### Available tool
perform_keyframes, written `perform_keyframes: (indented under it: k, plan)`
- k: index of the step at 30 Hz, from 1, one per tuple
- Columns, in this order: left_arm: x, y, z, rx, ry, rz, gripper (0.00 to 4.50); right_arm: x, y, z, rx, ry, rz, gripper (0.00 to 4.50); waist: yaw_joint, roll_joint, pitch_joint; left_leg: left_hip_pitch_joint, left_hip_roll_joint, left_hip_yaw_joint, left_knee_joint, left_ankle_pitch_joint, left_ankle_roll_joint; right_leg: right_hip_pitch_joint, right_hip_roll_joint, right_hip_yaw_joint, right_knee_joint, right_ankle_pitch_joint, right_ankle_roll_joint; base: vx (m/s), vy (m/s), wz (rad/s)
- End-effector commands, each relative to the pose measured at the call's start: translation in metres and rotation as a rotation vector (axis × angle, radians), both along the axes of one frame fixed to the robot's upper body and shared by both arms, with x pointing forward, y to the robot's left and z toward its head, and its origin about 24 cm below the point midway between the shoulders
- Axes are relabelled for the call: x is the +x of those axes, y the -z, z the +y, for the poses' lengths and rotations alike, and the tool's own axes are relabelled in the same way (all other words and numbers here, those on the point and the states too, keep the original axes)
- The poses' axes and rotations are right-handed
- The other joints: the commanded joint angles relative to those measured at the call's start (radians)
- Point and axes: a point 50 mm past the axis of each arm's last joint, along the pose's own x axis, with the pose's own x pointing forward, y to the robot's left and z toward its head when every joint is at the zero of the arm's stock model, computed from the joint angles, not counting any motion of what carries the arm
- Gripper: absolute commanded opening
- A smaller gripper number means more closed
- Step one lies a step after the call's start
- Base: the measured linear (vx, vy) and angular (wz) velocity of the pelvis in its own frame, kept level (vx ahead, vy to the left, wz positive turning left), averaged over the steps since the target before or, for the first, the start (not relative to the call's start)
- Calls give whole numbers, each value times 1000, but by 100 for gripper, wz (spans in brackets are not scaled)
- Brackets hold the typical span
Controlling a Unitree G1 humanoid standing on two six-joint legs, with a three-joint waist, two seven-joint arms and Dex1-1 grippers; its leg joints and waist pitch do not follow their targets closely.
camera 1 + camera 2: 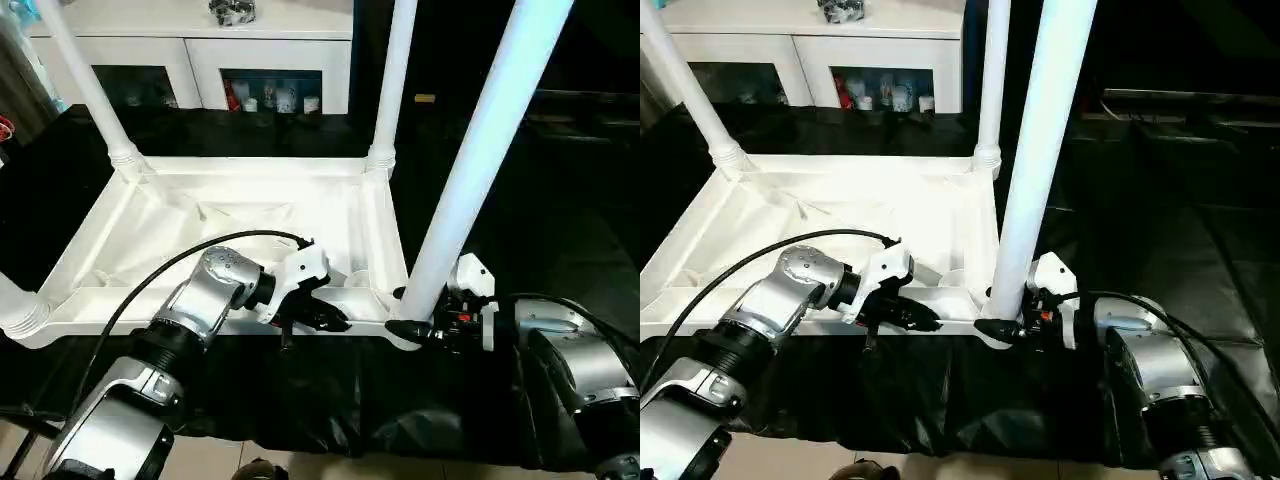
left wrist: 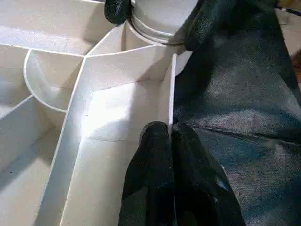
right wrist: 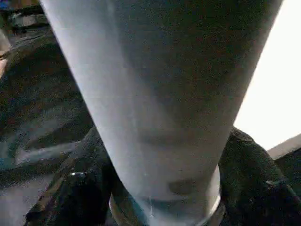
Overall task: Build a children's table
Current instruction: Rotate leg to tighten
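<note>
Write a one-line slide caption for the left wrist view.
Left tool pinches the upturned table top's rim shut, while the right tool grips a leg at the corner socket.

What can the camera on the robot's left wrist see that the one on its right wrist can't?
Left wrist view: the left gripper shut on the table top's thin rim, with the ribbed white underside beside it. Right wrist view: a close look up the near right leg, black fingers on either side of its base. Both share that leg's base and the black cloth.
</note>
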Motion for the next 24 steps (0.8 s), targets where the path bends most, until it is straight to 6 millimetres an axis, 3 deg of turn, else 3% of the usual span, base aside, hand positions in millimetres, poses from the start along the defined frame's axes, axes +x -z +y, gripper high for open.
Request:
perform_keyframes:
  k: [1, 2, 4, 5, 7, 13, 18, 20, 23, 24]
  plan:
    - [7, -6, -12, -20, -77, -58, 0, -2, 13, 18, 12, 4, 44, 261, -1, -17, -60, 25, 61, -33, -75, -263, 44, 35, -66, 35, -76, -282, -232, 0, 0, 0]
    - [9, -6, -16, -25, -115, -69, 0, 4, 14, 18, 23, 74, 24, 261, -8, -18, -57, 28, 60, -35, -78, -300, 25, 33, -70, 35, -83, -350, -216, 0, 0, 0]
    - [18, -6, -30, -42, -243, -95, 0, 23, 19, 18, 34, 337, 8, 261, -16, -16, -55, 32, 59, -36, -79, -318, 4, 25, -69, 35, -87, -384, -213, -27, 1, -1]
    - [19, -6, -32, -46, -265, -92, 0, 26, 20, 18, 31, 378, 6, 261, -25, -19, -55, 31, 53, -42, -81, -346, -20, 31, -70, 30, -93, -450, -184, -57, 12, -6]
    - [22, -6, -40, -46, -322, -102, 0, 32, 21, 19, 31, 467, 2, 261, -29, -19, -54, 31, 54, -42, -83, -352, -17, 28, -70, 31, -97, -455, -173, 0, 0, 0]
    - [29, -7, -61, -52, -459, -146, 0, 44, 24, 31, 46, 664, 14, 260, -31, -17, -58, 29, 50, -38, -79, -326, 8, 28, -66, 34, -98, -384, -178, 0, 0, 0]
    - [28, -8, -67, -58, -442, -167, 0, 47, 22, 38, 62, 678, -2, 260, -30, -16, -63, 23, 52, -37, -79, -290, 21, 34, -64, 34, -89, -302, -189, 0, 0, 0]
    - [23, -9, -68, -76, -364, -176, 0, 46, 16, 37, 102, 643, -30, 330, -29, -16, -64, 23, 51, -36, -78, -283, 30, 34, -64, 34, -87, -277, -196, 0, 0, 0]
    - [20, -9, -67, -87, -315, -177, 0, 45, 14, 36, 141, 627, -20, 336, -28, -16, -65, 19, 52, -35, -76, -256, 49, 38, -64, 34, -80, -227, -208, 0, 0, 0]
    - [20, -9, -67, -87, -315, -177, 0, 45, 14, 36, 141, 627, -20, 365, -28, -15, -66, 18, 53, -36, -76, -249, 51, 40, -64, 34, -78, -219, -211, 0, 0, 0]
